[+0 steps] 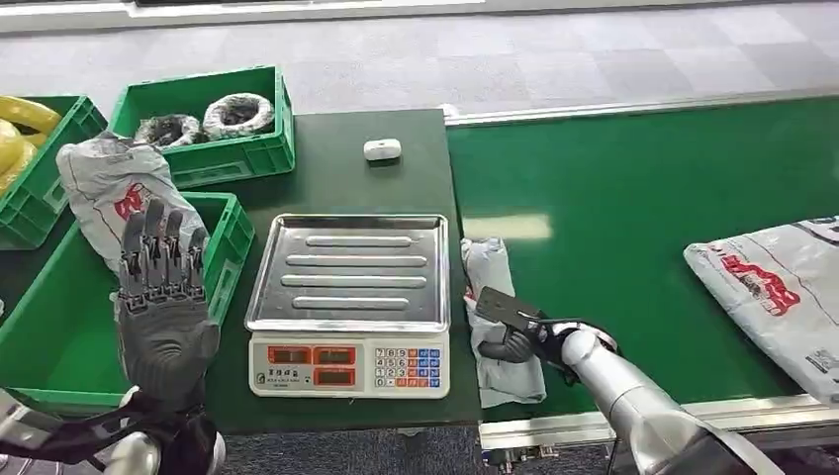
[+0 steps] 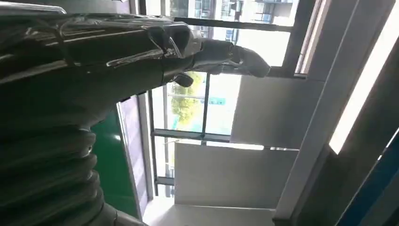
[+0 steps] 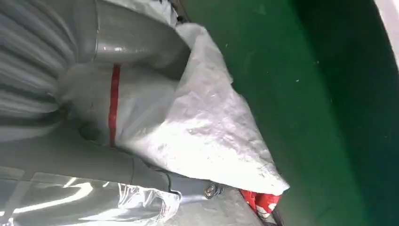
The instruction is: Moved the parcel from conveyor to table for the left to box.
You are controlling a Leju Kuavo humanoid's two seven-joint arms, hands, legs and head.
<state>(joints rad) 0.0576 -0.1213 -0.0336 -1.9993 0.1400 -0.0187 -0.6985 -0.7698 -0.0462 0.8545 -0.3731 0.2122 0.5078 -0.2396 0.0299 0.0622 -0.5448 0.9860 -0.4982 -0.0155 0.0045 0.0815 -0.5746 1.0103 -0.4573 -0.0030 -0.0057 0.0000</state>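
right hand (image 1: 514,332) is seen low over the near left edge of the green conveyor (image 1: 633,198), its dark fingers closed on a small grey parcel (image 1: 495,297); the parcel lies lengthwise on the belt, just beside the edge of the dark table (image 1: 396,188), still on the conveyor side; in the right wrist view the crinkled grey bag (image 3: 202,127) is pressed against the thumb (image 3: 131,42), a red printed patch showing at one end; the grip is read as holding the parcel.

left hand (image 1: 163,297) is raised upright over the near left part of the table, palm turned toward the camera, fingers straight and apart, nothing in it; in the left wrist view the fingers (image 2: 235,56) are seen stretched out against windows.

a scale (image 1: 348,307) with a steel pan is set at the near edge of the table, between the two hands; a small white object (image 1: 382,149) lies near the far edge of the table.

a green crate (image 1: 59,327) is set at the near left, the left hand in front of it; a second grey parcel (image 1: 109,193) with red print rests on its far rim; a further crate (image 1: 213,134) at the far left corner holds two dark wrapped bundles; another crate (image 1: 40,188) at the far left holds yellow items, not made out.

a large grey bag (image 1: 782,287) with red lettering lies at the right edge of the conveyor, well apart from the right hand.
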